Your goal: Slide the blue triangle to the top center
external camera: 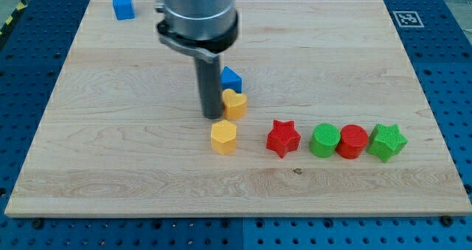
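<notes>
Wooden board (110, 169) fills view, near edge at view's bottom. Dark rod descends from grey arm housing (198, 18); tip (213, 116) rests on board just left of yellow heart (234, 103), seemingly touching it. No claw fitted, so nothing grips. Blue triangle (231, 78) sits near centre, touching heart's far side, partly hidden by rod. Row at view's right: green star (387, 141), red star (283, 138), green cylinder (324, 141), red cylinder (352, 141). Yellow hexagon (223, 136) below tip. Blue cube (123, 6) top left.

Grey metallic cylindrical arm housing (198, 10), black clamp ring beneath, straight dark rod, my tip (213, 117)
</notes>
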### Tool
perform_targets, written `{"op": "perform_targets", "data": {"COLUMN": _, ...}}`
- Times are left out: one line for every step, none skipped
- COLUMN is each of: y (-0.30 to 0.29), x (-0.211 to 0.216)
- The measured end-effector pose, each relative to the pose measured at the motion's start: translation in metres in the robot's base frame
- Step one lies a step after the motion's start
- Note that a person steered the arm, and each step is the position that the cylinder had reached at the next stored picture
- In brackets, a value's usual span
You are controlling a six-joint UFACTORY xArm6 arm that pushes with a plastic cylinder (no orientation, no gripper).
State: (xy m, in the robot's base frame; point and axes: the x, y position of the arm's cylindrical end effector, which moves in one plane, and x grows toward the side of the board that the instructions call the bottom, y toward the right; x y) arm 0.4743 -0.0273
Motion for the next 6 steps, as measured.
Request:
{"op": "perform_targets", "data": {"y": 0.027, "x": -0.005}}
{"op": "perform_targets", "data": {"y": 0.026, "x": -0.007}}
{"op": "perform_targets", "data": {"y": 0.026, "x": -0.023}}
{"op": "perform_targets", "data": {"y": 0.026, "x": -0.038}}
{"op": "perform_targets", "data": {"y": 0.023, "x": -0.047}}
{"op": "perform_targets", "data": {"y": 0.007, "x": -0.047}}
